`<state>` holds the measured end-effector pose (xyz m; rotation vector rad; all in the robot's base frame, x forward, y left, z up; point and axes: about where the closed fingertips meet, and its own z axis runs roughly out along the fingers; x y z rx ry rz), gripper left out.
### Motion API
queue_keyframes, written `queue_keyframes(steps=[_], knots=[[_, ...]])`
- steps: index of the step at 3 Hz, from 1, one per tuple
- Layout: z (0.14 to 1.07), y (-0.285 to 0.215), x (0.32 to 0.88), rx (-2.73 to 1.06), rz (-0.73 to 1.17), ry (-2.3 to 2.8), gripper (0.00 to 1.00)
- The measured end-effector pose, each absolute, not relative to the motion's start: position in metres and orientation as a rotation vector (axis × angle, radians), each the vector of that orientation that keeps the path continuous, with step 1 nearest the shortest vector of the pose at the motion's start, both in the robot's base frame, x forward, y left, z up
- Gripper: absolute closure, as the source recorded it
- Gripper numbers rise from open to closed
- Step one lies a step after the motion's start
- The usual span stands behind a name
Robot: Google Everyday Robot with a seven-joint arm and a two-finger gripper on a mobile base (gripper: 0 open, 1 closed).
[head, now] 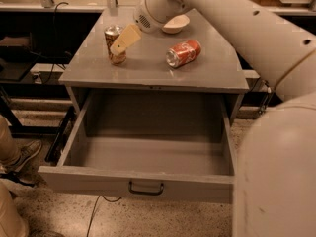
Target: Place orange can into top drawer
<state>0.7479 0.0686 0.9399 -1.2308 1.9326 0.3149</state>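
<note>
The tool (122, 42), open or closed I cannot tell, overlaps the upright orange can (111, 33) on the desk (148, 72) behind the open top drawer (94, 178), beside a toppled red can (183, 53) with illegible white lettering.

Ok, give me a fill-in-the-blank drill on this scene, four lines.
1. The drawer is ____ and has nothing in it.
2. The orange can stands ____ on the cabinet top.
3. The red can lies on its ____.
4. The gripper is at the ____ can, not the red one.

Missing words: open; upright; side; orange.
</note>
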Motion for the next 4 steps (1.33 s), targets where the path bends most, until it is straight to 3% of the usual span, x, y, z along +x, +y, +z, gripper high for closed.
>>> queue_keyframes(steps=[2, 4], knots=[[0.92, 0.107, 0.775, -1.164, 0.367, 1.996, 0.0], [0.905, 0.129, 0.789, -1.132, 0.39, 2.023, 0.5]])
